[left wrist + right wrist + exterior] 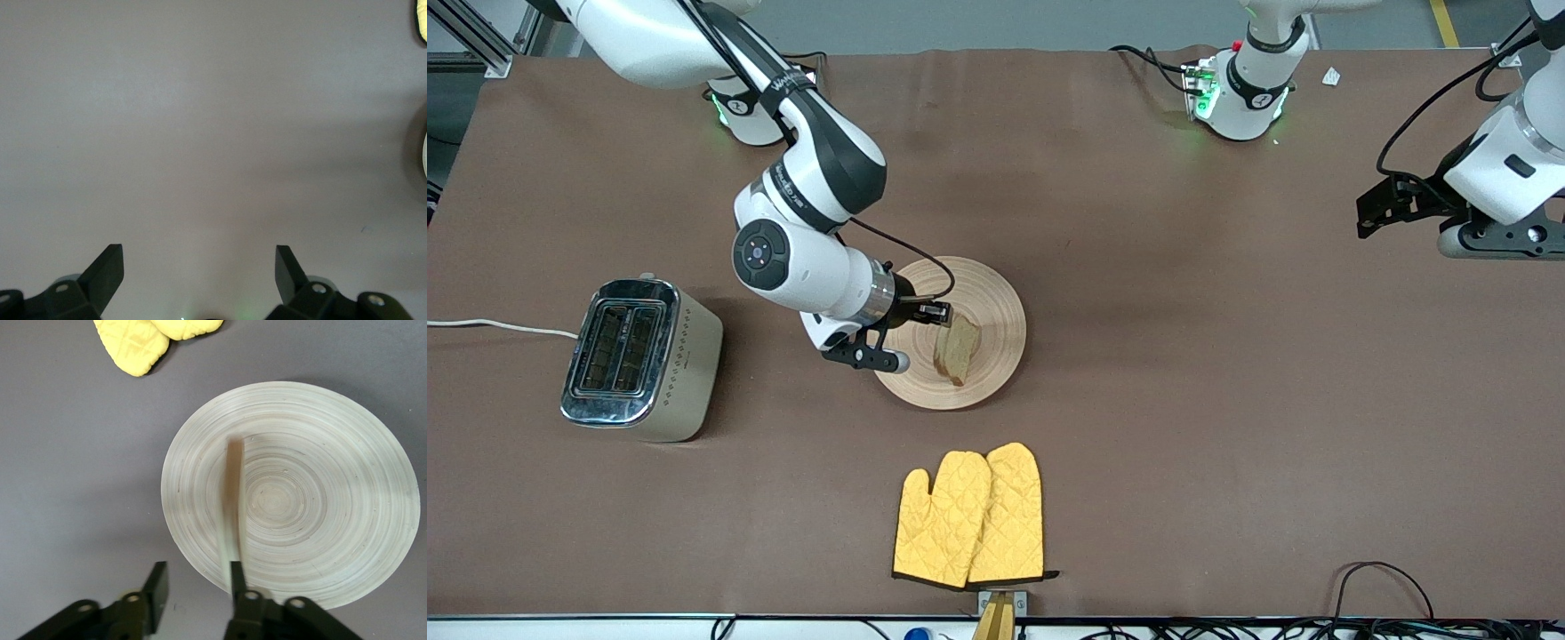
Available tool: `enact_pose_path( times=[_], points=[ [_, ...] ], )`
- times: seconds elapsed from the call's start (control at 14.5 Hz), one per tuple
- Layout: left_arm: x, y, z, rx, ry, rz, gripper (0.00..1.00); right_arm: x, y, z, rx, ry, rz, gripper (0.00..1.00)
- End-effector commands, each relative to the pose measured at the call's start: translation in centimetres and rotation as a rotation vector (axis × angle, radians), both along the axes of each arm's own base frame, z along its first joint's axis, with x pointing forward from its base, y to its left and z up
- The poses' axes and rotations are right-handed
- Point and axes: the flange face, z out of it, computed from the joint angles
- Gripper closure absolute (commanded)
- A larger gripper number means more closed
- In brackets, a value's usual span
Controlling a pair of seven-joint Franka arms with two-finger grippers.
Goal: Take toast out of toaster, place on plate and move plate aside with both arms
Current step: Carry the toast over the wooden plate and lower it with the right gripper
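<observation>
The pale wooden plate lies mid-table. The toast is in the air above it, over the part of the plate nearer the front camera. In the right wrist view the toast shows edge-on, its crust against one finger. My right gripper hangs well above the plate, open, with a wide gap between the other finger and the toast. My left gripper waits open over bare table at the left arm's end, holding nothing.
A silver two-slot toaster stands toward the right arm's end, its white cord running off the table. A pair of yellow quilted oven mitts lies nearer the front camera than the plate.
</observation>
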Motion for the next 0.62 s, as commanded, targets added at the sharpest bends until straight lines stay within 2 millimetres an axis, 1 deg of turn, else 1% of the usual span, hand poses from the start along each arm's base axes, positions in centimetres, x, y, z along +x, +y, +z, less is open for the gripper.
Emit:
enact_pose_path(
  times=[0.0,0.28,0.41,0.48,0.55],
  points=[
    [0.5,-0.1,0.1,0.004,0.001,-0.012,0.00,-0.2,-0.2,0.4,0.010,0.011,-0.022,0.00],
    [0.7,-0.1,-0.3,0.005,0.007,-0.003,0.00,0.2,-0.8,0.5,0.009,0.012,-0.023,0.00],
    [0.7,-0.1,-0.3,0.005,0.007,-0.003,0.00,0.4,-1.1,0.9,0.010,0.005,-0.024,0.00],
    [0.7,-0.1,-0.4,0.005,0.008,-0.001,0.00,0.7,-1.7,1.2,0.002,0.007,-0.024,0.00],
    [0.8,-0.2,-0.4,0.003,0.009,-0.003,0.00,1.2,-3.0,1.7,-0.006,0.013,-0.029,0.00]
  ],
)
